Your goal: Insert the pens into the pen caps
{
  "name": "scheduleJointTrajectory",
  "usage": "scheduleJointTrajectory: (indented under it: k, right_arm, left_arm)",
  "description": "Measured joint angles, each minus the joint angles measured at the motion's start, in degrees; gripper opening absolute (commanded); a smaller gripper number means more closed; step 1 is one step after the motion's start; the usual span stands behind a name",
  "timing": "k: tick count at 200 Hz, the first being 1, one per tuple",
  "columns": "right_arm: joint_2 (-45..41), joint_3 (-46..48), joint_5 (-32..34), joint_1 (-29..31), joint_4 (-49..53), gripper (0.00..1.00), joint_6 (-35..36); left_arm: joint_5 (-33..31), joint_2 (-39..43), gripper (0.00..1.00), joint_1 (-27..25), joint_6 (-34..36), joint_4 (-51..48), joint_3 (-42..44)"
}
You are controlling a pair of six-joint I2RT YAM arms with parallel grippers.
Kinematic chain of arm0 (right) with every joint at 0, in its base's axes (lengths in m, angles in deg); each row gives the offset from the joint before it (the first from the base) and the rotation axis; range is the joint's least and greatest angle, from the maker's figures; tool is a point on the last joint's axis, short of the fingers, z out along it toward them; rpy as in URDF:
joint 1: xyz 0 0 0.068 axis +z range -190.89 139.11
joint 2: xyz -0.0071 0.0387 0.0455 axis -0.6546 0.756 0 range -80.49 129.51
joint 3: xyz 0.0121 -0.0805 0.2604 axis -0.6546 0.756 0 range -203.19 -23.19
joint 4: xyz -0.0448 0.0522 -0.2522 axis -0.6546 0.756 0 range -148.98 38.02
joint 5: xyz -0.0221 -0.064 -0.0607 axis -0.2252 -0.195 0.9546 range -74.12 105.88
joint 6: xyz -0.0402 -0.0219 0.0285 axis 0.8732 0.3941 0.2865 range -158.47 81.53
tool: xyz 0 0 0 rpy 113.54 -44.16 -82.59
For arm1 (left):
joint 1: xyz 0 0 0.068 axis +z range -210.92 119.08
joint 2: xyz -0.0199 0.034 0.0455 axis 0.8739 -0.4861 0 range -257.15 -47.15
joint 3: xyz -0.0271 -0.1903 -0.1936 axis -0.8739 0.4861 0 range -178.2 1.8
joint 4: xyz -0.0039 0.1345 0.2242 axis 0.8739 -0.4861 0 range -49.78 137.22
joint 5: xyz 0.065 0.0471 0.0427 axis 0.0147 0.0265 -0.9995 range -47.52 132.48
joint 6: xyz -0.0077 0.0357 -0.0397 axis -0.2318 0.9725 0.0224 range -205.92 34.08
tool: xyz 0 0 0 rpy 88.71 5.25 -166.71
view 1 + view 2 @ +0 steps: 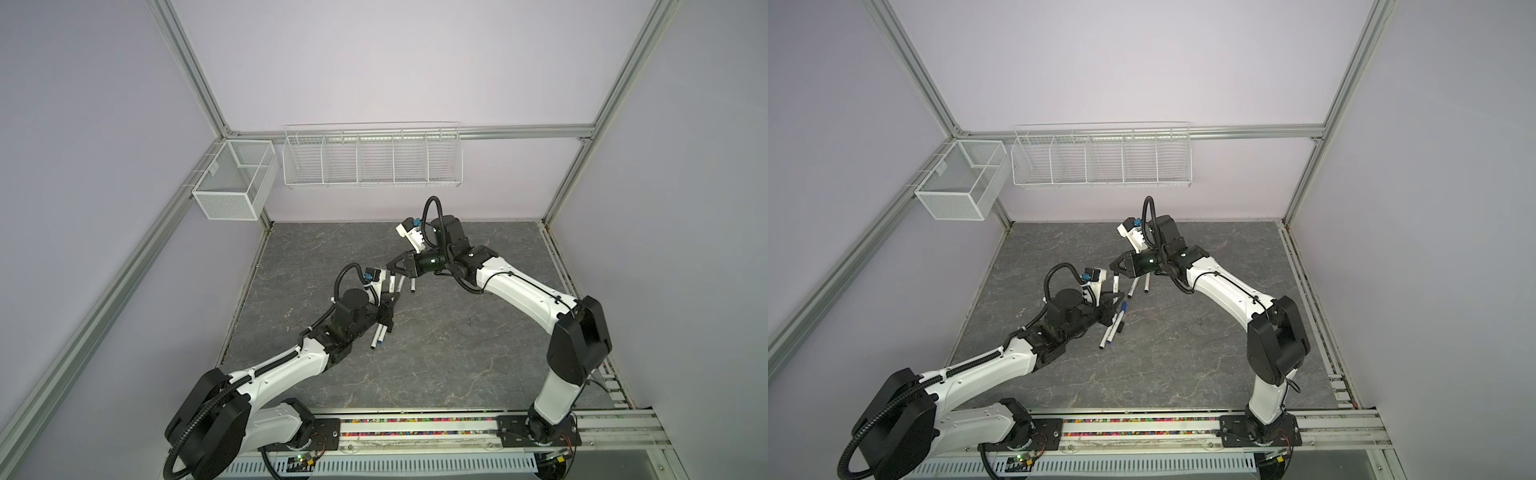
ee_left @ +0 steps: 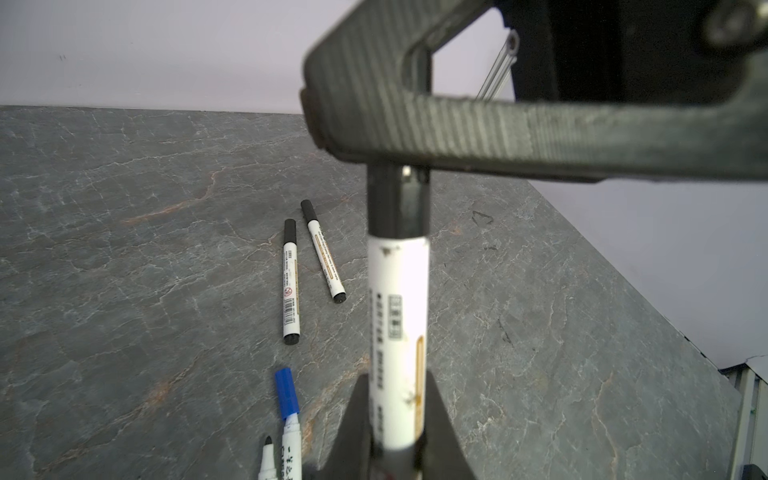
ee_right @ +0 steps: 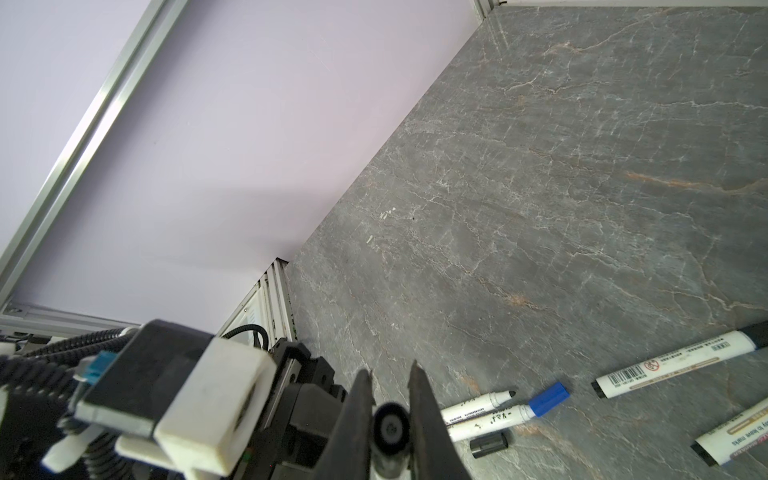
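Left gripper (image 2: 397,386) clamps the barrel of a slim white marker pen (image 2: 398,307) above the grey marbled worktop (image 2: 124,249). Right gripper (image 3: 390,382) is closed on the black cylindrical cap (image 3: 390,428) at that pen's end. Lying on the worktop — an uncapped white pen (image 3: 478,404), a blue-capped pen (image 3: 511,413) touching it, a loose black cap (image 3: 490,444) just beside them, and two black-capped pens (image 2: 291,282) (image 2: 324,253) farther off.

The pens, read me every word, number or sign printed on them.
"to leave marks", start cut off: on the gold-striped pen.
Barcode and a red prohibition sign: on the barcode pen; its digits are too small to read.
Labels on the held pen and the rest: blurred, unreadable.
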Motion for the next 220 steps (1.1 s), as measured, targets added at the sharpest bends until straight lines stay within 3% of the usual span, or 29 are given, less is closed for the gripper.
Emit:
scheduleJointTrajectory:
  k: [66, 149, 190, 220]
  right_arm:
    - [0.0, 0.7, -2.21, -0.57, 0.39, 0.07, 5.38]
    - [1.53, 0.31, -2.4, 0.09, 1.31, 0.07, 15.47]
    - [2.54, 1.22, -5.51, -0.61, -0.28, 0.07, 15.37]
    - [2.51, 3.21, -10.27, -3.04, -3.02, 0.07, 11.41]
  left_arm:
    - [-1.6, -0.5, 0.0, -0.44, 0.22, -0.52, -0.76]
    - [1.46, -2.84, 0.0, 2.73, 6.32, -9.73, -5.9]
    - [1.92, -2.82, 0.0, 3.17, 6.75, -10.97, -5.9]
    - [3.43, -2.01, 0.0, 3.17, 7.04, -10.95, -5.95]
